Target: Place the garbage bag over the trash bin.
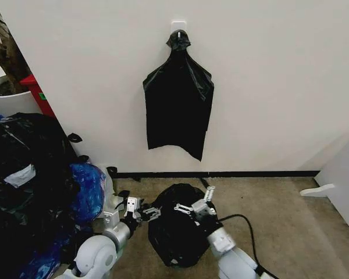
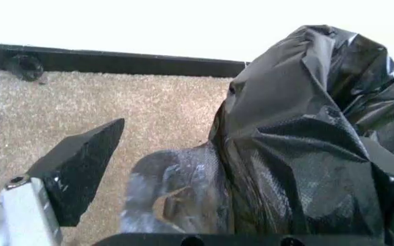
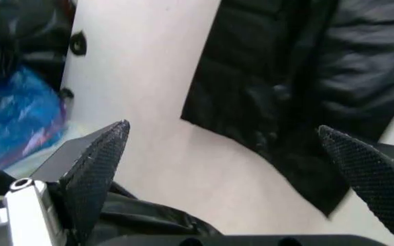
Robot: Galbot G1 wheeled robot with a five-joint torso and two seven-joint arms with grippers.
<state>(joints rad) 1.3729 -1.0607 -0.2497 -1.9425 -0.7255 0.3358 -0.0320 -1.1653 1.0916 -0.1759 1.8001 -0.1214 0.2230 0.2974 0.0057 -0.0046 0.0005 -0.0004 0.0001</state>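
Crinkled black garbage bag (image 1: pixel 177 235) on carpet

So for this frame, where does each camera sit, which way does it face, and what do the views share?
Head view: on the head, looking forward and down at the wall, the carpet and the garbage bag; both hands show, left hand, right hand.
Left wrist view: low over the carpet, facing the baseboard; one finger beside the garbage bag.
Right wrist view: facing the wall; open fingers frame the hanging bunch of bags.
Shared: the bunch also hangs in the head view.
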